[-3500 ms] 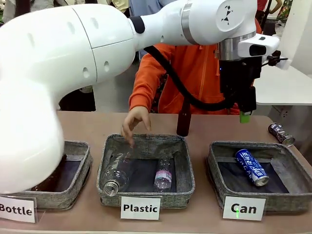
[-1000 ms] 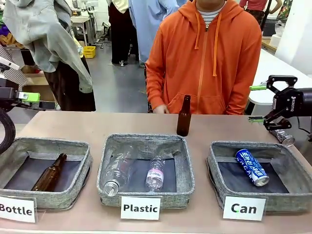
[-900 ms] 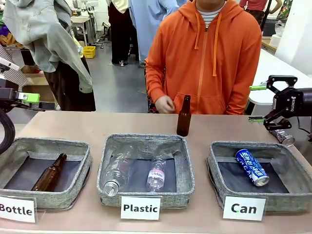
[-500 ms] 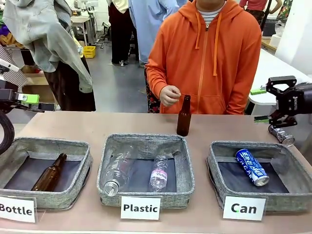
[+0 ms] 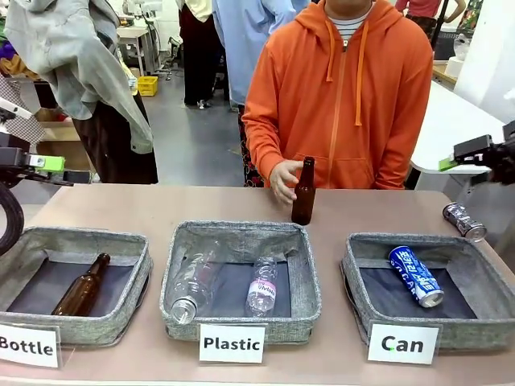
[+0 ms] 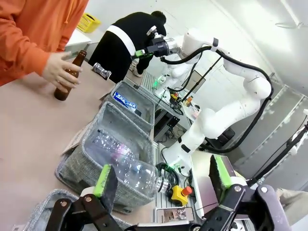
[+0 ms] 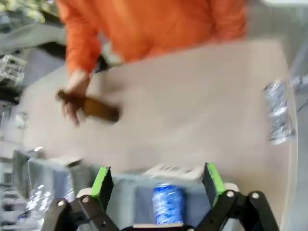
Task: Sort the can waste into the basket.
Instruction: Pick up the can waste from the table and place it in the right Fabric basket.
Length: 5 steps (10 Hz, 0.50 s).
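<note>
Holds nothing in the wide-open right hand point(image 7: 157, 179) or left hand point(image 6: 162, 175); risks rolling the silver can point(image 5: 464, 221) off the nearby desk point(image 5: 161, 205) edge if nudged.

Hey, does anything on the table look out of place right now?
Yes. A silver can lies on its side on the bare table, outside the Can basket that holds the blue can. A brown bottle stands behind the Plastic basket, a person's hand on it.

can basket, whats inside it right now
One blue can lies on its side on the dark lining of the basket. The silver can is outside, on the table behind it. The near wall hides the floor's front strip.
</note>
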Motion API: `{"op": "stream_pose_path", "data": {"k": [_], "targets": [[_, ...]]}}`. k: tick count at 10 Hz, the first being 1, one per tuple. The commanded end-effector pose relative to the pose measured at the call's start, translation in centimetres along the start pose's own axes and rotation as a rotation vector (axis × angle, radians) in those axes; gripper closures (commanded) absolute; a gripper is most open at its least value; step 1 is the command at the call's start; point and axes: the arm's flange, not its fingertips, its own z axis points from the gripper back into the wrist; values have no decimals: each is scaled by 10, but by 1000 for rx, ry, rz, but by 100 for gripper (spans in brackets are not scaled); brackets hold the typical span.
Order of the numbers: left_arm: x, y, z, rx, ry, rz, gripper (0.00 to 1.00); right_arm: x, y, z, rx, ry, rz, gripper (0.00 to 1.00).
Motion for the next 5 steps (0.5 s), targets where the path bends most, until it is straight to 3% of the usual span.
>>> {"op": "stream_pose_path", "data": {"k": [1, 2, 3, 4, 5], "targets": [[0, -3, 0, 1, 6, -1, 0, -6, -9, -8, -570, -427, 268, 0], [0, -3, 0, 1, 6, -1, 0, -8, -11, -15, -621, -379, 315, 0], [0, -3, 0, 1, 6, -1, 0, -14, -11, -18, -590, -346, 288, 0], [0, -3, 0, 1, 6, -1, 0, 9, -8, 14, -225, -176, 179, 0], [0, -3, 0, 1, 6, -1, 0, 9, -8, 14, -225, -176, 179, 0]]}}
